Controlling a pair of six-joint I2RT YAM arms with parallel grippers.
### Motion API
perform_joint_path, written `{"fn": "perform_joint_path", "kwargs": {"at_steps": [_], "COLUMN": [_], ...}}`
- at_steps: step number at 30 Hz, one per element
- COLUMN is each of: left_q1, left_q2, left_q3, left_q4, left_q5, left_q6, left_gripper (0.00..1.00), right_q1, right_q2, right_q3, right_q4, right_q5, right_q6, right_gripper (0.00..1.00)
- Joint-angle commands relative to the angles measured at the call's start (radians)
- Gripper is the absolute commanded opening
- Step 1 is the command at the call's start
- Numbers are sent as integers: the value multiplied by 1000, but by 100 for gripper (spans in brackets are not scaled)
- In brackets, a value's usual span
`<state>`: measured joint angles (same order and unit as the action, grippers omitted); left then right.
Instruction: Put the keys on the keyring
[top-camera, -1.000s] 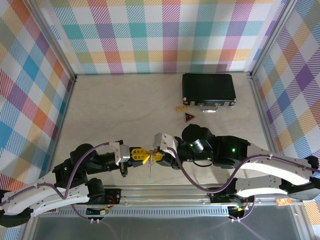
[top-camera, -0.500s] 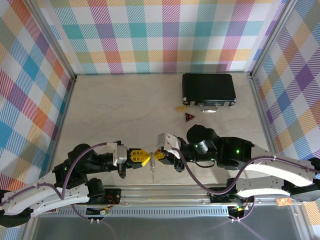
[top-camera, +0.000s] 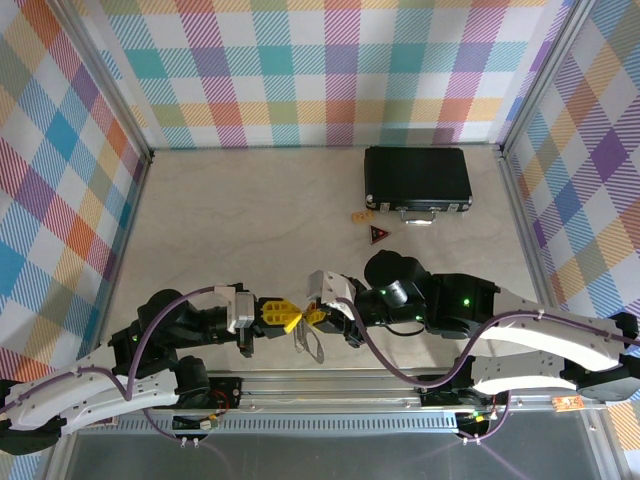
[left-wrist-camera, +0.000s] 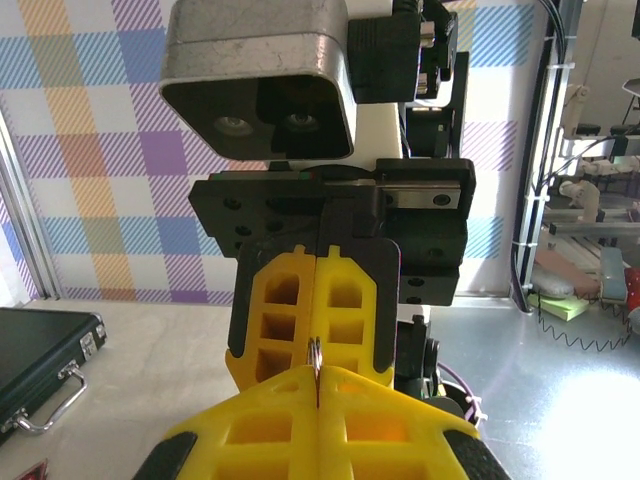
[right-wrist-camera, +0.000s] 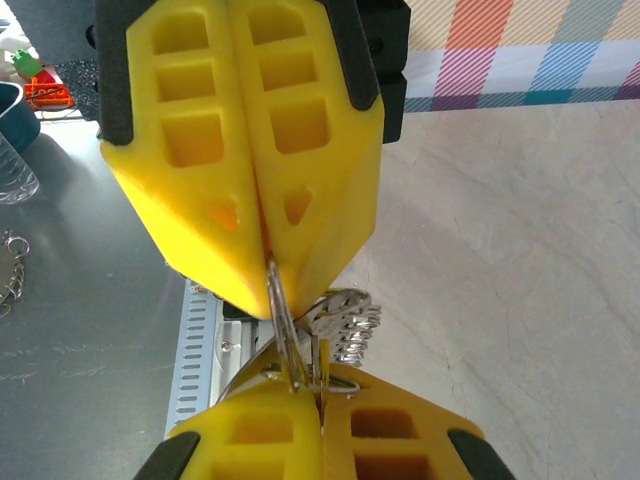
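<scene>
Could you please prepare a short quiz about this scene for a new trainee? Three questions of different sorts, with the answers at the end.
1. True or false: the left pincer stands wide open.
2. Which thing is clamped between the left pincer and the right pincer?
A. the tan tag
B. the keyring
C. the dark red tag
3. Fill in the missing word: seen from above, the black case lies shut on the far ___ part of the table.

Key: 1. False, it is shut. 2. B. 3. right.
</scene>
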<state>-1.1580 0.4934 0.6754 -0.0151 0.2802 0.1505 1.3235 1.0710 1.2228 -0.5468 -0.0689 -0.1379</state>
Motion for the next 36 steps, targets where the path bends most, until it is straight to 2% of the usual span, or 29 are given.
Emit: {"fn": "perform_joint_path", "kwargs": {"at_steps": [1,5,9,11,14,19,30,36], "left_q1": [-2,-3,-3,-3,-2,-2,-3,-2], "left_q2": [-3,-4,-9,-14,-16,-13,-5,-3], "left_q3": [-2,-1,-4,-6,-7,-5,-4,-7], "left_q4": [73,70,66,63,51,51,55,59], "left_q5": [25,29,16,9,2,11,30,33], "left_q6": [-2,-2,-2,0,5,4,0,-4], "left_gripper": [0,0,0,0,0,0,0,0], "right_q1": [9,9,9,8,9,9,9,8], "right_q2": [2,5,-16,-41,-66,-88,-81,-67], "right_q3": [12,14,5,-4,-6,-20,-30,-22], "right_q4": [2,-6,1,13,14,53,101,94], "right_q5": [-25,-32,-35,-20,9,-9,-20,-49], "right_q6": [12,11,9,9,8,14,3,0], "right_gripper": [1,4,21,36,42,41,26,23]}}
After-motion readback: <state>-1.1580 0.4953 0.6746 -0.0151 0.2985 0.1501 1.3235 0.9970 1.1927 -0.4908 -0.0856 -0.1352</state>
